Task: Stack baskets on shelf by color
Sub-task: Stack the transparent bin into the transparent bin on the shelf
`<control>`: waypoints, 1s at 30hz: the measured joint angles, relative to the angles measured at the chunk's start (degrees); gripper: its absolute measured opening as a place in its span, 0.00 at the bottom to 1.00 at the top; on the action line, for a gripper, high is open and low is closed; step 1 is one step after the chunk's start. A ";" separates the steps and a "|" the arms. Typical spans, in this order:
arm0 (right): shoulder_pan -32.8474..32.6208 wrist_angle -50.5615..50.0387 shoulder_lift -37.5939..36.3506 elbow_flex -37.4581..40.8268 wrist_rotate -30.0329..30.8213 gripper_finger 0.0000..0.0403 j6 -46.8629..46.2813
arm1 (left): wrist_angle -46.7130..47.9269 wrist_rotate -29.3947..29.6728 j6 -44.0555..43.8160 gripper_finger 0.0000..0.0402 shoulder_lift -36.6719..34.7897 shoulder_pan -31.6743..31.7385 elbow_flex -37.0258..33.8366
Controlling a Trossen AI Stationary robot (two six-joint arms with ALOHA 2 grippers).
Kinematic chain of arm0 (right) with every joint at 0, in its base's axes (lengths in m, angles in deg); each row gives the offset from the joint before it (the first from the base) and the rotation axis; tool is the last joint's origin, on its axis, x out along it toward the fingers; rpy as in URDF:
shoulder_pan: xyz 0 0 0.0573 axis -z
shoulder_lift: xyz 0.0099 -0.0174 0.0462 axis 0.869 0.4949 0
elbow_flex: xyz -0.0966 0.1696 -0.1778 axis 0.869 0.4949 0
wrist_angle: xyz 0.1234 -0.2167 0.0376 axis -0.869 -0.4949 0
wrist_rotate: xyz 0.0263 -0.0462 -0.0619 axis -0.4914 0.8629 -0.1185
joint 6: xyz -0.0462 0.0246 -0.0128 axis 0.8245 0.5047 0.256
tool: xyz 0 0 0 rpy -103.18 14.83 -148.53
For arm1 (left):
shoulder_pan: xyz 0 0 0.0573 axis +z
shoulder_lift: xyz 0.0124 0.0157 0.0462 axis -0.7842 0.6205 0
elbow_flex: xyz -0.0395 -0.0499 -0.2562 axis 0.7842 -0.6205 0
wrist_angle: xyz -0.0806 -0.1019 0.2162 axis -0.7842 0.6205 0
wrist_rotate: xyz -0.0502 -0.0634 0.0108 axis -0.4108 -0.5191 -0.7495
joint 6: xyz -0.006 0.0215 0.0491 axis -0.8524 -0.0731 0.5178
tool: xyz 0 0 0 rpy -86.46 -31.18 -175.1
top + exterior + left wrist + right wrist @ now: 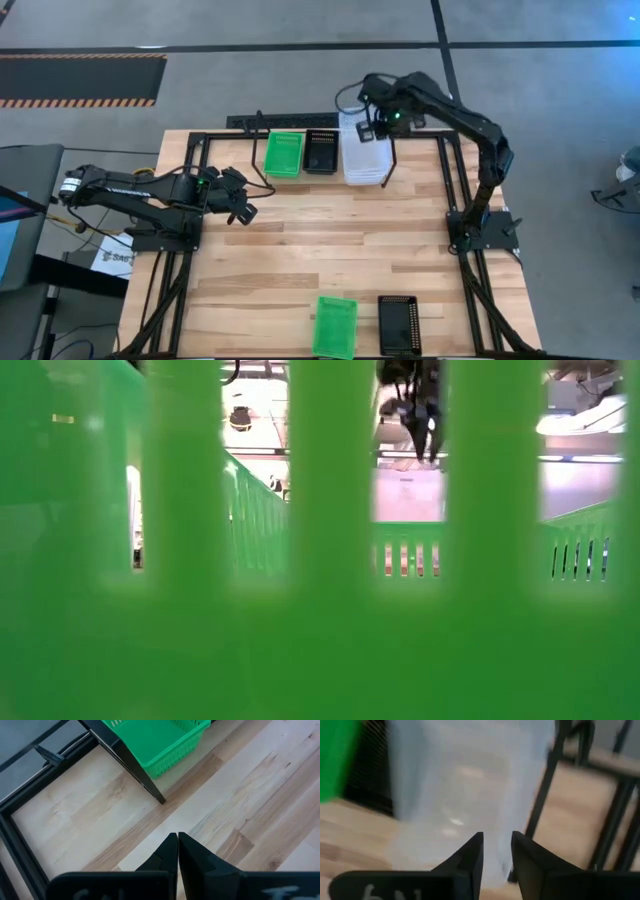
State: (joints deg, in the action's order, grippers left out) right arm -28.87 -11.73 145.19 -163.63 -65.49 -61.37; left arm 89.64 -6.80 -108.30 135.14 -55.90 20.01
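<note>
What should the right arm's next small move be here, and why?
Probably lift back off the shelf. The right gripper stands open over the clear baskets, which sit there beside black and green ones, while a green basket and black basket wait at the table's near edge.

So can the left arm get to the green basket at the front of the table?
Probably yes. The left gripper hangs over bare wood with its jaws shut, and nothing lies between it and the green basket, though it looks like a long stretch.

We see green basket, black basket, clear baskets side by side on shelf; second green basket and black one at table's near edge.
</note>
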 joint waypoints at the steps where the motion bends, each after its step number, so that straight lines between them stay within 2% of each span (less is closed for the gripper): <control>1: 0.23 0.33 0.00 -2.22 0.88 0.28 0.89 | 0.00 0.00 -0.01 0.00 0.00 0.00 0.00; 7: 3.84 4.75 -0.13 -8.53 0.21 0.20 7.82 | -0.31 -0.07 -0.07 0.00 0.00 0.02 0.00; 13: 8.91 10.40 3.32 -8.56 -4.94 0.03 16.01 | -1.98 -0.10 -0.16 0.00 0.00 0.01 0.00; 24: 9.33 12.99 12.42 -8.50 -5.27 0.01 21.93 | -2.69 -0.13 -2.22 0.00 0.00 0.00 0.00; 30: 9.14 15.29 11.69 -8.46 -5.08 0.01 22.11 | -2.64 -0.04 -2.38 0.00 0.00 0.13 0.00</control>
State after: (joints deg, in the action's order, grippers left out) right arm -19.73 3.56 156.88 -172.08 -70.58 -39.26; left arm 86.99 -6.84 -110.68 135.14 -55.77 20.01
